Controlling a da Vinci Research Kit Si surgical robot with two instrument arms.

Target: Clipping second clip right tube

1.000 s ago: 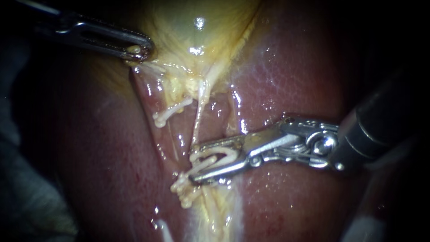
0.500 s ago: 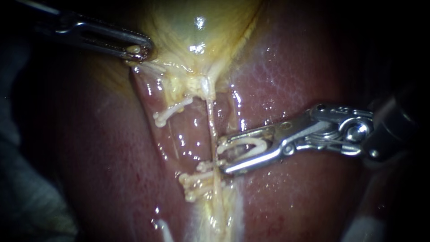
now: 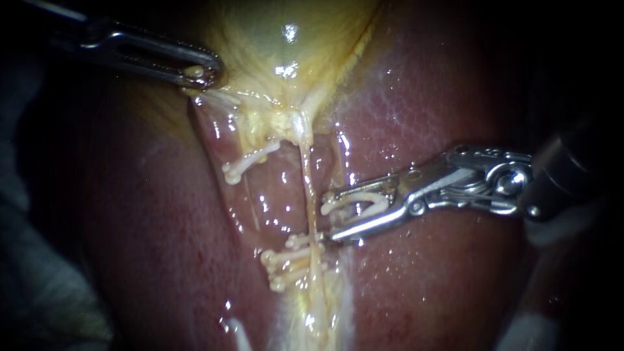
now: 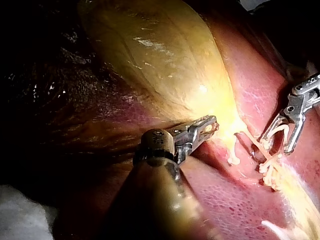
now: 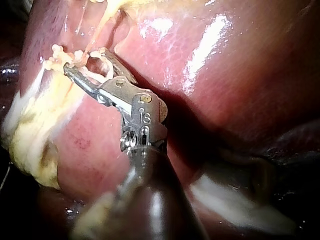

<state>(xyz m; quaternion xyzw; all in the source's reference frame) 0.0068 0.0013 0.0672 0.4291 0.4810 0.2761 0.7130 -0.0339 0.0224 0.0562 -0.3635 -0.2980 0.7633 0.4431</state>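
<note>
One clip (image 3: 354,199) loaded in right instrument (image 3: 328,218); jaws stand apart, gripping it from both sides. Right tube (image 3: 308,188) runs just ahead of tips, not yet between jaws. Set clips (image 3: 286,260) sit lower on same tube. Advise: advance until tube seats deep in clip, square across it, clear of set clips, then close. Left instrument (image 3: 203,75) clamped on gallbladder (image 3: 286,39), apparently tensioning tube. Liver (image 3: 422,117) beneath.
</note>
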